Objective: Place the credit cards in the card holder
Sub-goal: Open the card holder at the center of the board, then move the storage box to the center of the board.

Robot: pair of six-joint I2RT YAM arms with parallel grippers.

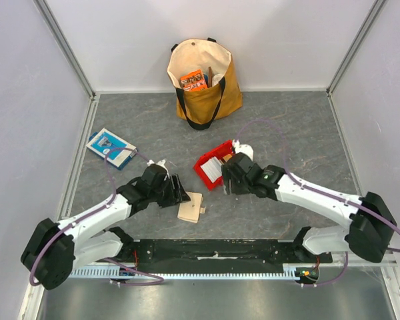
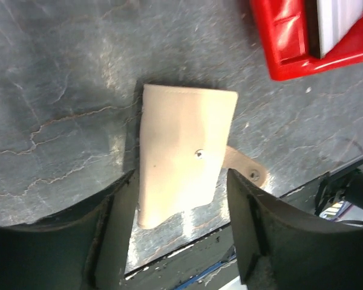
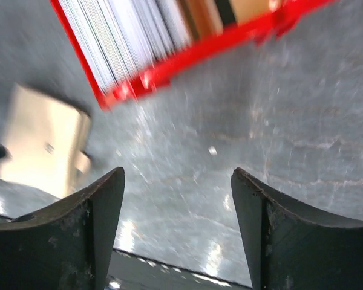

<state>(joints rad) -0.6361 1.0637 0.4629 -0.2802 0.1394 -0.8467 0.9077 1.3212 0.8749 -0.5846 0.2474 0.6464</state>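
The card holder [image 2: 184,154] is a beige folded wallet lying flat on the grey table, its snap tab [image 2: 247,171] sticking out to one side. My left gripper [image 2: 181,199] is open above the table at the wallet's back-left corner, neither finger pressing it. From above, the card holder [image 1: 191,207] lies between the two arms. The credit cards [image 3: 127,30], mostly white with an orange-brown one [image 3: 202,15], stand packed in a red tray [image 3: 187,57]. My right gripper [image 3: 178,181] is open over bare table, just short of the tray, holding nothing.
A tan tote bag [image 1: 203,80] with an orange packet inside stands at the back. A blue-and-white flat box [image 1: 111,147] lies at the left. The red tray [image 1: 203,175] sits right of centre. A black rail runs along the near edge.
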